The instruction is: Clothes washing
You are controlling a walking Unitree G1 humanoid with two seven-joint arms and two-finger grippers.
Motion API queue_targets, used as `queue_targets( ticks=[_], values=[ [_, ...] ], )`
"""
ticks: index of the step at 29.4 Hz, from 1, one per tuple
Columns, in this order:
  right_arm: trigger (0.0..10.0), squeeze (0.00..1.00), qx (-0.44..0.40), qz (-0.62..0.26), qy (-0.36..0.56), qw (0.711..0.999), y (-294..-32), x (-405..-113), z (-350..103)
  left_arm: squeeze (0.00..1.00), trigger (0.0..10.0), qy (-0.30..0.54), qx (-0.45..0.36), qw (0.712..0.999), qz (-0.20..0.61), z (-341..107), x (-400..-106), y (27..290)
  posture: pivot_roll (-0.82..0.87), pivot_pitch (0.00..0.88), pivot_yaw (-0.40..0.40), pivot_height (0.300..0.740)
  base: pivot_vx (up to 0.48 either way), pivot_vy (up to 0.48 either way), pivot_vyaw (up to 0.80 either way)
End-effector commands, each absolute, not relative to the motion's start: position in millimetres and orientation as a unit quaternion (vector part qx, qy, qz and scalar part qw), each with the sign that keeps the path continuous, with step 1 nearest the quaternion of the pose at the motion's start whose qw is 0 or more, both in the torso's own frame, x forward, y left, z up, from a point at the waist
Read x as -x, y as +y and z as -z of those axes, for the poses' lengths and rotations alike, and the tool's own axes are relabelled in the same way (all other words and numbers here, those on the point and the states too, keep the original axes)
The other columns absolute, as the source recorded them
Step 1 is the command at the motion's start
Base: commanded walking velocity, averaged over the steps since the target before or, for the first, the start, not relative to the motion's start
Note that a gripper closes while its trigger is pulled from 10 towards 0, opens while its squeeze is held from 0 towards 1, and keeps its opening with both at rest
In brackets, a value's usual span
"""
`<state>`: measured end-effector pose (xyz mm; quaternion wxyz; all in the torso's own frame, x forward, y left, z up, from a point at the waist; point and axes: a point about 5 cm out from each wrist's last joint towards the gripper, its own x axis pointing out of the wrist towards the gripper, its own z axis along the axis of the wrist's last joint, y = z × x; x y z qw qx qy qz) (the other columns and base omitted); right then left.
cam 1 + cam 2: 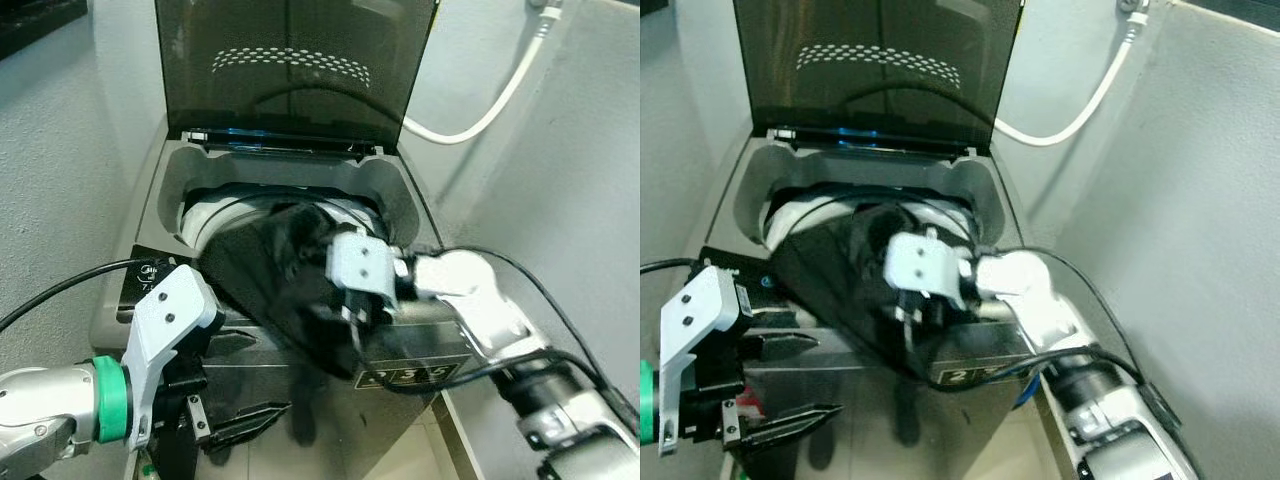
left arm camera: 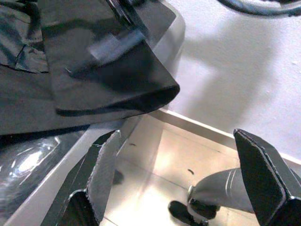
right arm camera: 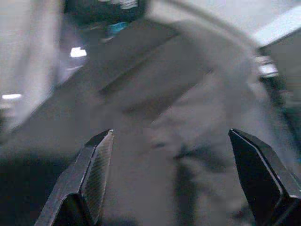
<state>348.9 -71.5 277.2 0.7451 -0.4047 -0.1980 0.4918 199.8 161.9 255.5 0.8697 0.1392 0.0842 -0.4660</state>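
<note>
Left eye view: a top-loading washing machine (image 1: 400, 205) of grey moulded plastic stands with its smoked, translucent lid (image 1: 295, 70) raised upright. A black garment (image 1: 275, 270), soft and matte, is draped over the front rim of the white drum opening (image 1: 215, 212), part inside the opening and part hanging down the glossy front panel. A white hose (image 1: 500, 95) curves along the wall behind. The right gripper (image 1: 362, 312) reaches in from the right, forearm level, wrist bent down over the garment at the front rim. The left gripper (image 1: 240, 420) sits low before the machine's front, pointing right, fingers apart.

Right eye view: the same arrangement; the right gripper's pale housing lies on top of the dark cloth.

Left wrist view: the fingers (image 2: 261, 174) are spread wide with nothing between them; the garment's folded edge hangs over the machine's corner above a pale tiled floor (image 2: 164, 165).

Right wrist view: blurred; the fingers (image 3: 91, 174) stand well apart over grey, creased fabric.
</note>
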Motion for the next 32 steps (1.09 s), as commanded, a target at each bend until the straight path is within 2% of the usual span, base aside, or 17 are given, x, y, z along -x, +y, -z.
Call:
queue_targets(
  ticks=[1,5,6,9,11,12,13,14,15,16,17,19,21,23,25,27,32],
  values=[
    [10.0,0.00,0.403,-0.465,-0.207,0.761,-75.7,-353.8,-282.5,0.00,10.0,0.080,-0.147,0.868,0.467,-257.0,-198.1,161.0,0.07,0.066,-0.072,0.740,0.000,0.000,0.00],
    [10.0,0.00,0.407,-0.419,-0.216,0.782,-78.9,-363.5,-289.6,0.00,10.0,0.078,-0.149,0.870,0.464,-257.6,-199.3,161.7,0.07,0.068,-0.073,0.740,0.000,0.000,0.00],
    [10.0,0.00,0.407,-0.368,-0.217,0.807,-84.1,-372.9,-295.0,0.00,10.0,0.078,-0.150,0.871,0.461,-257.6,-200.1,162.2,0.07,0.068,-0.073,0.740,0.000,0.000,0.00],
    [10.0,0.00,0.407,-0.368,-0.217,0.807,-84.1,-372.9,-295.0,0.00,10.0,0.078,-0.150,0.871,0.461,-257.6,-200.1,162.2,0.07,0.068,-0.073,0.740,0.000,0.000,0.00],
    [10.0,0.00,0.360,-0.221,-0.245,0.873,-108.4,-391.4,-322.9,0.00,10.0,0.074,-0.153,0.877,0.450,-258.9,-202.6,163.9,0.07,0.070,-0.073,0.740,0.000,0.000,0.00],
    [10.0,0.00,0.360,-0.221,-0.245,0.873,-108.4,-391.4,-322.9,0.00,10.0,0.074,-0.153,0.877,0.450,-258.9,-202.6,163.9,0.07,0.070,-0.073,0.740,0.000,0.000,0.00],
    [10.0,0.00,0.323,-0.171,-0.260,0.894,-119.9,-395.3,-335.9,0.00,10.0,0.071,-0.154,0.879,0.445,-259.9,-203.8,164.8,0.07,0.070,-0.073,0.740,0.000,0.000,0.00],
    [10.0,0.00,0.250,-0.204,-0.259,0.910,-121.3,-395.3,-341.0,0.00,10.0,0.068,-0.154,0.881,0.443,-261.0,-204.6,165.3,0.07,0.071,-0.072,0.740,0.000,0.000,0.00],
    [10.0,0.00,0.203,-0.299,-0.251,0.898,-114.0,-388.7,-338.9,0.00,10.0,0.067,-0.152,0.880,0.446,-262.0,-204.4,164.9,0.07,0.073,-0.069,0.740,0.000,0.000,0.00],
    [10.0,0.00,0.203,-0.299,-0.251,0.898,-114.0,-388.7,-338.9,0.00,10.0,0.067,-0.152,0.880,0.446,-262.0,-204.4,164.9,0.07,0.073,-0.069,0.740,0.000,0.000,0.00],
    [10.0,0.00,0.198,-0.412,-0.231,0.859,-105.0,-376.8,-329.3,0.00,10.0,0.068,-0.150,0.877,0.452,-262.0,-203.2,164.1,0.07,0.073,-0.069,0.740,0.000,0.000,0.00],
    [10.0,0.00,0.198,-0.412,-0.231,0.859,-105.0,-376.8,-329.3,0.00,10.0,0.068,-0.150,0.877,0.452,-262.0,-203.2,164.1,0.07,0.073,-0.069,0.740,0.000,0.000,0.00],
    [10.0,0.00,0.224,-0.572,-0.165,0.772,-97.8,-351.6,-303.0,0.00,10.0,0.069,-0.147,0.874,0.459,-261.8,-201.6,163.5,0.06,0.075,-0.066,0.740,0.000,0.000,0.00],
    [10.0,0.00,0.231,-0.596,-0.148,0.755,-97.2,-346.8,-296.7,0.00,10.0,0.069,-0.146,0.873,0.460,-261.7,-201.4,163.4,0.06,0.075,-0.066,0.740,0.000,0.000,0.00],
    [10.0,0.00,0.286,-0.654,-0.048,0.699,-101.9,-334.4,-260.6,0.00,10.0,0.069,-0.147,0.881,0.443,-262.2,-206.0,166.2,0.06,0.080,-0.064,0.740,0.000,0.000,0.00],
    [10.0,0.00,0.328,-0.672,0.003,0.665,-105.1,-328.1,-237.8,0.00,10.0,0.069,-0.148,0.884,0.438,-262.5,-207.7,167.2,0.06,0.082,-0.063,0.740,0.000,0.000,0.00],
    [10.0,0.00,0.367,-0.633,-0.016,0.681,-98.0,-337.7,-229.6,0.00,10.0,0.068,-0.148,0.883,0.440,-262.8,-207.4,167.0,0.06,0.084,-0.062,0.740,0.000,0.000,0.00]
  ],
)
